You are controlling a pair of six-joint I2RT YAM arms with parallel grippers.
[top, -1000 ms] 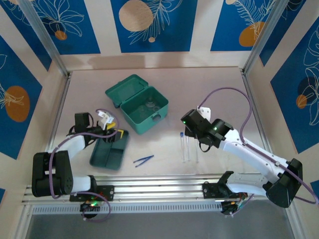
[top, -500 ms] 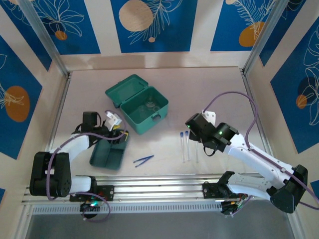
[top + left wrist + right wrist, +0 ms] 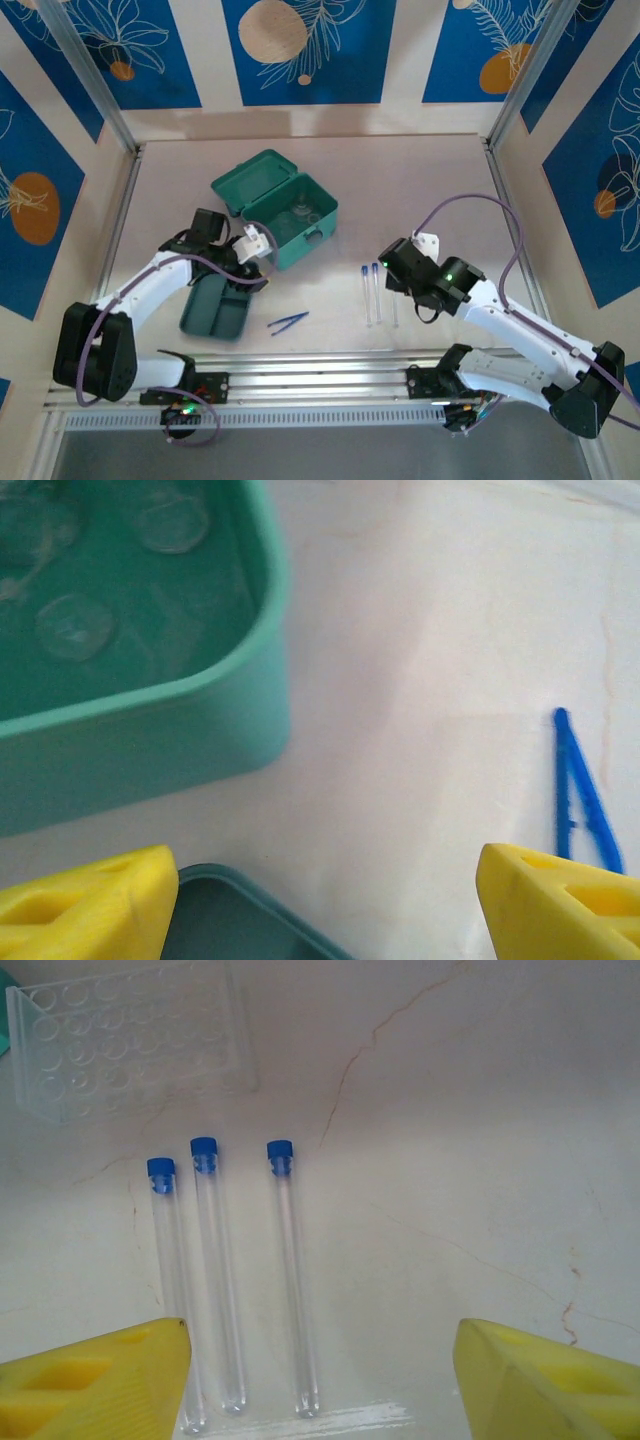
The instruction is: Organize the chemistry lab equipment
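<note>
Blue-capped tubes point(image 3: 222, 1280) lie side by side on worktop point(image 3: 450, 1160), just ahead of your R hand point(image 3: 320, 1375), part open, empty. Light, slick, fragile, prob roll: pinch one mid-length, gently. L hand point(image 3: 320, 900) open, empty, beside teal case point(image 3: 150, 730)

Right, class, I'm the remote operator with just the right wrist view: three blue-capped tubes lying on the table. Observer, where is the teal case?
Observer: The teal case stands open, to the left of the tubes and further back.
Operator: Is anything in it?
Observer: Yes, clear glass pieces lie on its floor.
Operator: Where are the tweezers?
Observer: The blue tweezers lie on the table between the dark-green tray and the tubes.
</note>
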